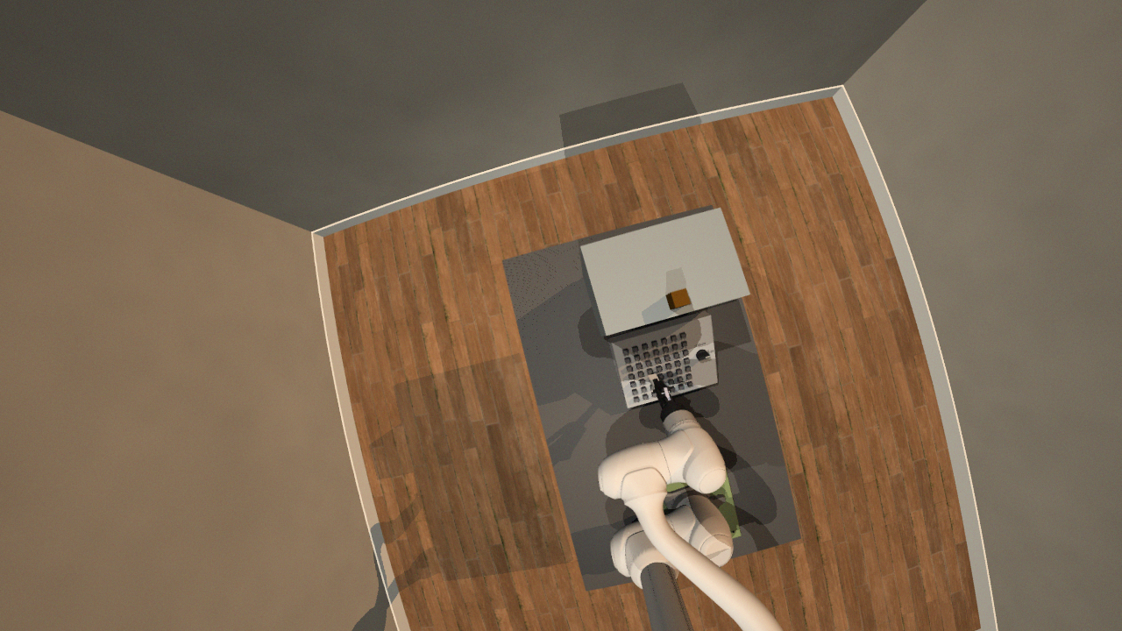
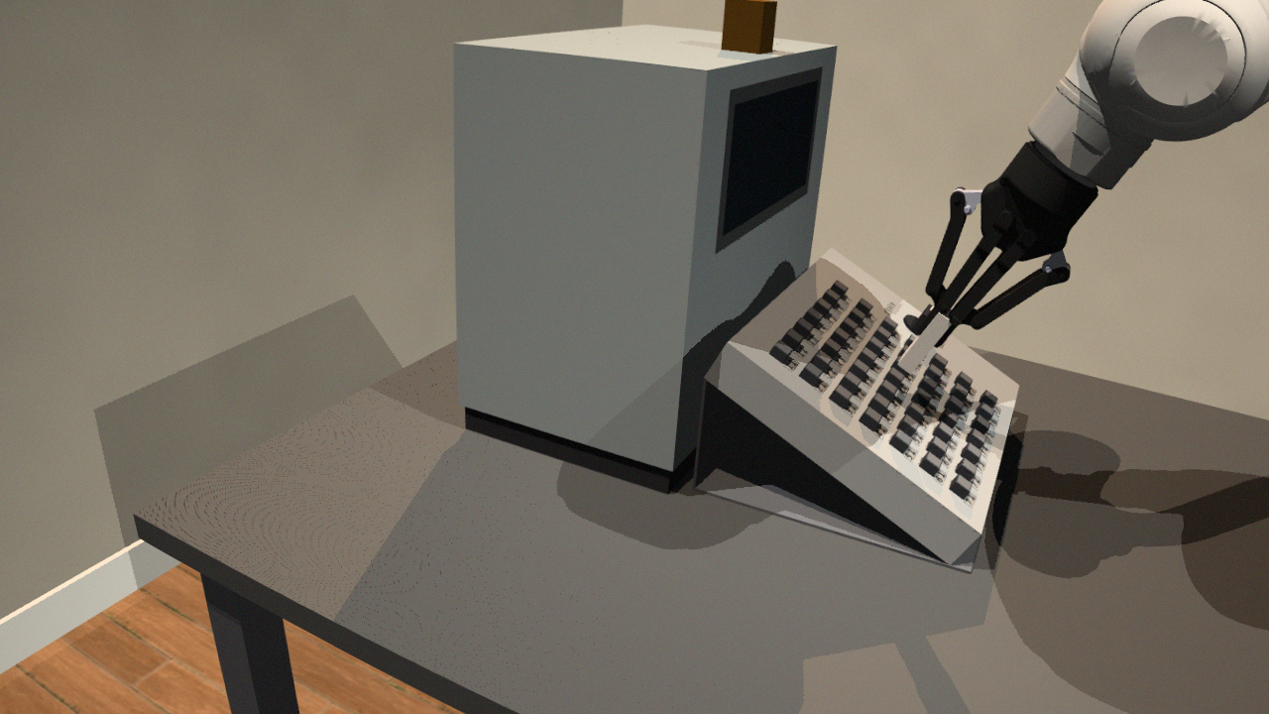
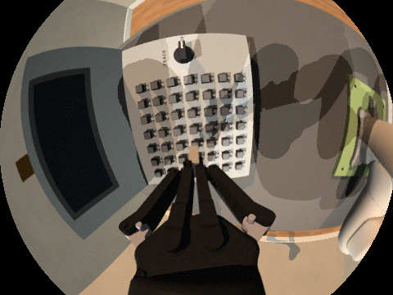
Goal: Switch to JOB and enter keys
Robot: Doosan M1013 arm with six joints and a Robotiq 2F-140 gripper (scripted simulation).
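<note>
Plain grey-brown walls [image 1: 439,94] [image 2: 221,178] rose around a wood-plank floor [image 1: 439,314] [image 2: 115,656], with a dark counter [image 1: 549,392] [image 2: 532,568] [image 3: 286,180] standing on it. Over the counter, the gripper [image 1: 654,379] [image 2: 922,344] [image 3: 194,152] had its fingers together, tilted toward the sloping keypad [image 1: 707,372] [image 2: 852,452] [image 3: 225,53]. A pale piece showed at the fingertips, among the keys; whether it touched one could not be told. The fingers blocked part of the nearby rows from the wrist camera, and the names under the keys were too small to read.

The keys looked dark, in a square grid of seven by seven. Off to one side of the grid, on the same panel, sat the black selector [image 1: 702,354] [image 2: 913,322] [image 3: 183,53], partly behind the fingers in the exterior view. TEACH was printed beside it; its exact setting could not be told.

Just behind the keypad stood the closed grey cabinet [image 1: 663,270] [image 2: 576,239] [image 3: 104,123], its dark screen [image 2: 767,160] [image 3: 70,135] facing the keypad side. An orange-brown block [image 1: 678,299] [image 2: 748,26] [image 3: 24,168] rested on top, near the front edge. On the opposite side of the keypad, well apart from it, a green plate [image 1: 732,506] [image 3: 348,135] lay partly hidden under the white arm [image 1: 694,458] [image 2: 1108,115] [image 3: 381,184].
</note>
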